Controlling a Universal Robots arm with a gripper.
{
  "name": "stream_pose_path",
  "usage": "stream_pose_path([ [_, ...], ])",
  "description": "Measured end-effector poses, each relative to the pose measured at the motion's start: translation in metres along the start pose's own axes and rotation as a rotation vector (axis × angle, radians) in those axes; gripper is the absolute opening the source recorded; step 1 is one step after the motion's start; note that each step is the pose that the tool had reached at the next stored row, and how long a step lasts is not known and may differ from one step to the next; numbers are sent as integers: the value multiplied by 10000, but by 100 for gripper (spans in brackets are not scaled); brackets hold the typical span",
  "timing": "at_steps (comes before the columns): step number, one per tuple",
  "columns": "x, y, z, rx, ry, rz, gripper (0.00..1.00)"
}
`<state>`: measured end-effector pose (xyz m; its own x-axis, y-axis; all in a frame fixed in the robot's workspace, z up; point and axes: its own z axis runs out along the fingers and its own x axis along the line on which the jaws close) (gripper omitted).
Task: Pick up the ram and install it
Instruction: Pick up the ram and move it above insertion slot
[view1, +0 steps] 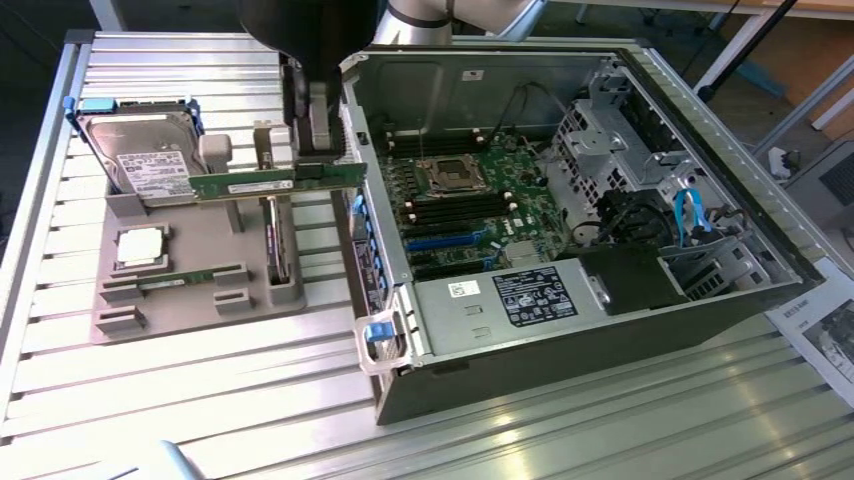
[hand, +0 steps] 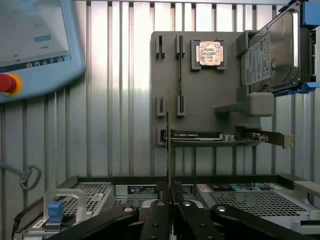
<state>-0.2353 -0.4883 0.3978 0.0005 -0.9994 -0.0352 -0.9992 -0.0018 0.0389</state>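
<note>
slatted metal table (view1: 200, 400) bears a grey fixture tray (view1: 200, 255) beside an open computer case (view1: 574, 350), and at upper left the gripper (view1: 314, 160) pinches the ram (view1: 254, 185) by its flat faces, level above the tray, likely so its lower edge can meet a slot.

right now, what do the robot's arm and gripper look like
The gripper is black, with two slim fingers on paired linkage bars that have small silvery pins at the joints. In the exterior view, a dark rounded housing sits above it, and the arm behind is pale silver-grey. I can't make out any cables or markings.
</note>
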Motion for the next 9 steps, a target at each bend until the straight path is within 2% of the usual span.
stream_pose_path([
  [9, 0, -224, -9, -4, 0, 0, 12],
])
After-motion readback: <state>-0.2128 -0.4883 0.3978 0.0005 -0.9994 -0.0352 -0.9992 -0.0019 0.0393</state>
